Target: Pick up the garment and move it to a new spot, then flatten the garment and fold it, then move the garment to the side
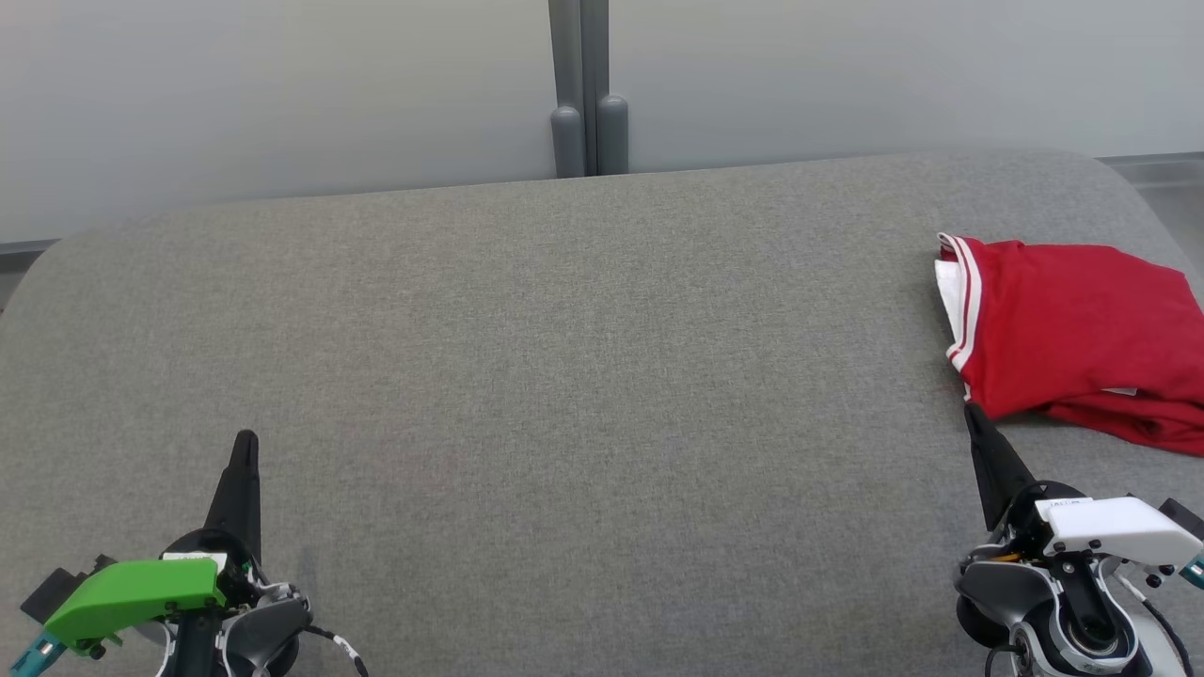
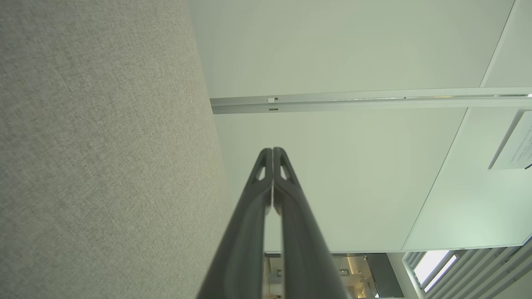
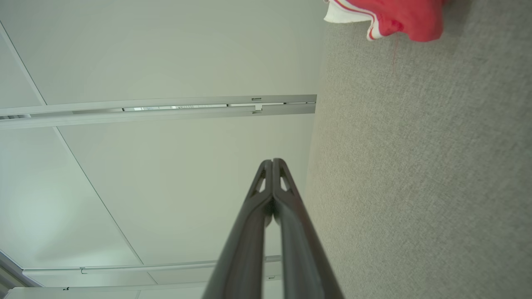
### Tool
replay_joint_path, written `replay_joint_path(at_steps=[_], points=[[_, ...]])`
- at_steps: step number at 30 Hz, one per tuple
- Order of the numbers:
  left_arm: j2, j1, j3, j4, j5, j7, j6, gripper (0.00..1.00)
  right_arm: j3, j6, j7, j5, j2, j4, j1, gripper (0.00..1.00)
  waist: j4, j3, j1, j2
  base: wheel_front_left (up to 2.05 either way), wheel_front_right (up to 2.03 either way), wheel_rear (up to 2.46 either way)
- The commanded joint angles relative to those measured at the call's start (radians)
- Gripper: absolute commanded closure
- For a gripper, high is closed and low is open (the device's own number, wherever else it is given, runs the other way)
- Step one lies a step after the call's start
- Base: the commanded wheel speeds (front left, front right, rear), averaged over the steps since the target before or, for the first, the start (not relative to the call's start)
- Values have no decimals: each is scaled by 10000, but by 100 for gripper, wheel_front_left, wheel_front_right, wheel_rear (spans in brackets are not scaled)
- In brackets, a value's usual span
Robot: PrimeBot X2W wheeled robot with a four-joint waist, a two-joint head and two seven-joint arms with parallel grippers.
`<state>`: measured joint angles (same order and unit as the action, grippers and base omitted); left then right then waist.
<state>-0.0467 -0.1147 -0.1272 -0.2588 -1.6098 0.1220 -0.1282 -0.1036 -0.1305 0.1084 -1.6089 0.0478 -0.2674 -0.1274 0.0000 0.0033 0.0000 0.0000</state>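
A red garment [image 1: 1082,329] with white trim lies folded in a bundle at the right edge of the grey fabric surface [image 1: 564,376]; its corner also shows as the garment [image 3: 395,16] at the top of the right wrist view. My right gripper [image 1: 971,412] sits at the lower right, shut and empty, its tip just short of the garment's near edge. My left gripper [image 1: 246,440] rests at the lower left, shut with nothing in it. Both wrist views show the fingers pressed together, left gripper [image 2: 272,150] and right gripper [image 3: 272,161].
A grey vertical post [image 1: 588,89] stands against the pale wall behind the surface's far edge. The wide middle of the grey surface lies between the two grippers. The garment reaches the head view's right border.
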Motion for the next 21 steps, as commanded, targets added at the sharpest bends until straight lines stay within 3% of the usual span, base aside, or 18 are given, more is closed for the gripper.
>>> replay_joint_path(at_steps=[1, 21], points=[[-67, -124, -32, 41, -8, 4, -57, 100, -7, -4, 29, -63, 45, 49, -52, 100, 0, 0, 0, 0, 0, 0, 0], [-67, -124, -32, 42, -8, 4, -57, 100, -7, -4, 29, -63, 45, 49, -52, 100, 0, 0, 0, 0, 0, 0, 0]])
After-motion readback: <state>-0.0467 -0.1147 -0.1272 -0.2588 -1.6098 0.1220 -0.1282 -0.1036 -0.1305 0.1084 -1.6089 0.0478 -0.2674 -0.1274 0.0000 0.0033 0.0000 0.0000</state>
